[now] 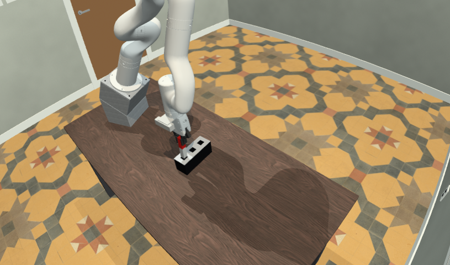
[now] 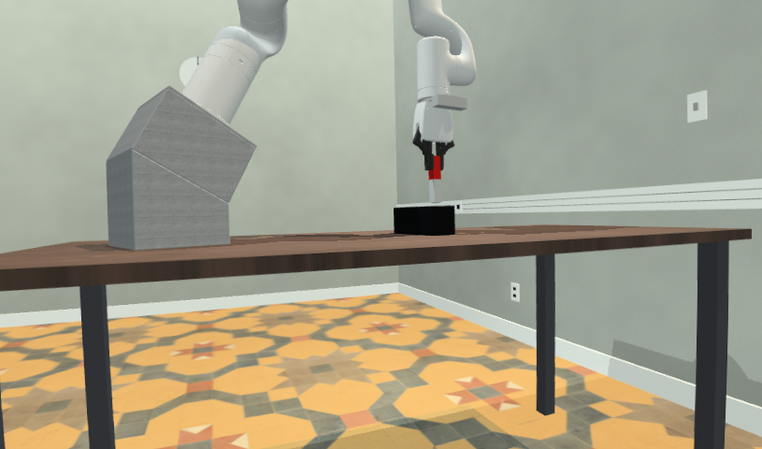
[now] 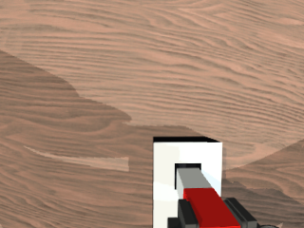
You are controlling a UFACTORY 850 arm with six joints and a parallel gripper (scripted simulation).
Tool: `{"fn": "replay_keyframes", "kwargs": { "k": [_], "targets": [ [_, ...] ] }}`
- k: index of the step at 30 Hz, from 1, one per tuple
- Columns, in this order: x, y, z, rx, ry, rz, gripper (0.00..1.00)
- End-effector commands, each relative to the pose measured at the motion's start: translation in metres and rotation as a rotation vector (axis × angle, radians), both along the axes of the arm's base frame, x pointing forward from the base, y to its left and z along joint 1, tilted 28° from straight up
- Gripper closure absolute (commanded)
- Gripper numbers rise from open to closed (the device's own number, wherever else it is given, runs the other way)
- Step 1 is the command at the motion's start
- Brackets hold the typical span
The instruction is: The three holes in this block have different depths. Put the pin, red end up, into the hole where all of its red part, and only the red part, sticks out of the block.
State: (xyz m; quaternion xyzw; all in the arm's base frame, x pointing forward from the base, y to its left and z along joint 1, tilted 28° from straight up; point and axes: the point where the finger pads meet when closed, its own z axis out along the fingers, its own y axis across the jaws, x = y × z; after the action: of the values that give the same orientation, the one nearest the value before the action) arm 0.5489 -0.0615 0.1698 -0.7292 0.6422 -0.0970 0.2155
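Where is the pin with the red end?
The pin is upright in the gripper, mid-table in the top view, its grey end just above the end hole of the block.

High corner view down, low table-edge side view, wrist view straight down, all sharing block (image 1: pixel 194 154).
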Motion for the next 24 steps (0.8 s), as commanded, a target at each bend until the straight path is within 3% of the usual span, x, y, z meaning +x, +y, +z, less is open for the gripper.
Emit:
{"fn": "replay_keyframes", "kwargs": {
  "k": [1,24],
  "targets": [
    [0.0014,0.0002,-0.0029,0.0,-0.001,-0.001,1.0],
    [0.0004,0.0013,-0.0031,0.0,-0.001,-0.001,1.0]
  ]
}}
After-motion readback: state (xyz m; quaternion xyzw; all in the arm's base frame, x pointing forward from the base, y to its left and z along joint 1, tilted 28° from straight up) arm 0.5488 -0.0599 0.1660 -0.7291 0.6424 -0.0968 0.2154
